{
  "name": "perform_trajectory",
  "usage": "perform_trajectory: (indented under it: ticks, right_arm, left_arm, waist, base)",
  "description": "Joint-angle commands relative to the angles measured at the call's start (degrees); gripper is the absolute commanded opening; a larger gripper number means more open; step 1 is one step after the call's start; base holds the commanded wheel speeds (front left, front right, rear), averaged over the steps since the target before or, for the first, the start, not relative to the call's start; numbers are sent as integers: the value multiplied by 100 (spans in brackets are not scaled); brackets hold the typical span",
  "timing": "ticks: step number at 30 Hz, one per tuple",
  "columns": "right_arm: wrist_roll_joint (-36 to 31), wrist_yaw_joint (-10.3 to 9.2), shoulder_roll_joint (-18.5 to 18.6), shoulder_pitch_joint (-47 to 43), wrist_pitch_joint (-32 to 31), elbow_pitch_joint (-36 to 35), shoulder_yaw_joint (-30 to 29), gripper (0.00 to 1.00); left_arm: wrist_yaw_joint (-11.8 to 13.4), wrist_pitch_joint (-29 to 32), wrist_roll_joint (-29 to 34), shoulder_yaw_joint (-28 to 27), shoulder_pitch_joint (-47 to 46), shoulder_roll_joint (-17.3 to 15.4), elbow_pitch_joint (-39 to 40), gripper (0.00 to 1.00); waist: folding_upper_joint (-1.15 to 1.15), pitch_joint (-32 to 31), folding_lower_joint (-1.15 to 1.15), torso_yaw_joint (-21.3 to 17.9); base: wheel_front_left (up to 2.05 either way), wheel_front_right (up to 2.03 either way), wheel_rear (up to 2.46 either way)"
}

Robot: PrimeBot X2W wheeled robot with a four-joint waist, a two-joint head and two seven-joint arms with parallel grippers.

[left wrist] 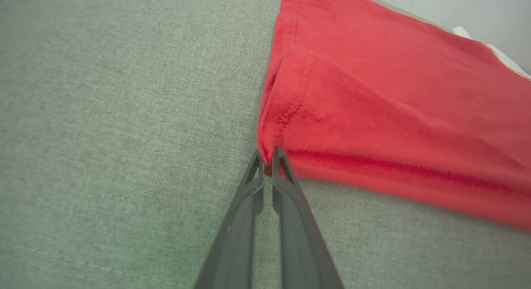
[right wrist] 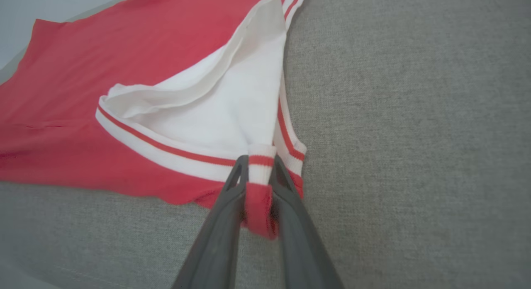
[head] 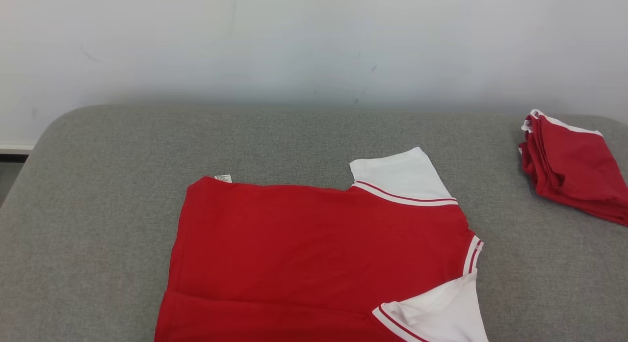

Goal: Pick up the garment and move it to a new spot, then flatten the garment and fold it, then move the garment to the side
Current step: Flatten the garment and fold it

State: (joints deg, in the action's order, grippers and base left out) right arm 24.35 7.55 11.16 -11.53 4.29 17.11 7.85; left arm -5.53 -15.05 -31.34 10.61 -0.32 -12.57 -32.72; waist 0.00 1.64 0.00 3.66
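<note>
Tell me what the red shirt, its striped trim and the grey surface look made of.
The red shirt: soft matte knit, probably cotton jersey; it creases and drapes limply. The striped trim: thicker-looking knit band, likely ribbed. The grey surface: coarse woven upholstery fabric, visible weave, rounded padded edge.

Red shirt spread flat on grey pad, centre-bottom, lower part cut off by frame edge. Crease runs across near bottom L. Far sleeve white w/ red-white trim, sticks out top R, lies flat. Near sleeve white, bottom R, rumpled, folded in twd body. Small white tag at top L corner of shirt. Folded red stack w/ white edging at far R of pad, well apart from shirt. White wall behind, few scuffs.
</note>
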Motion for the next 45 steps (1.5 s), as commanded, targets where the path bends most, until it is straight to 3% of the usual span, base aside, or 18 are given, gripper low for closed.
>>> perform_trajectory:
  ticks: [1,8,17,23,27,38,45]
  right_arm:
    - [-23,-13,-22,-37,11,-32,-44,100]
    - [-156,-12,-128,-23,165,-286,-180,100]
    - [-317,-12,-419,346,874,-501,-255,100]
    - [-521,-12,-611,569,1091,-280,-408,100]
    - [-647,-12,-720,453,1087,-505,-541,100]
    - [-829,-12,-829,396,1089,-764,-534,100]
    - [-964,-12,-829,1012,1090,-793,-445,100]
  left_arm:
    - [29,-15,10,-50,13,-23,-3,100]
    - [12,-16,220,-324,212,46,526,100]
    - [-71,-15,1035,-1090,642,466,2021,100]
    - [-114,-16,1783,-1353,864,734,2595,100]
    - [-135,-16,2087,-1451,915,864,2833,100]
    - [-155,-15,2058,-1559,726,971,2633,100]
    - [-201,-15,1941,-1540,-241,851,1970,100]
  waist:
    - [0,-5,0,7]
    - [0,-53,0,49]
    - [0,-81,0,-6]
    - [0,-85,0,-80]
    - [0,-96,0,-83]
    - [0,-29,0,-105]
    - [0,320,0,-210]
  base:
    - [0,0,0]
    - [0,0,0]
    - [0,0,0]
    - [0,0,0]
    - [0,0,0]
    - [0,0,0]
    - [0,0,0]
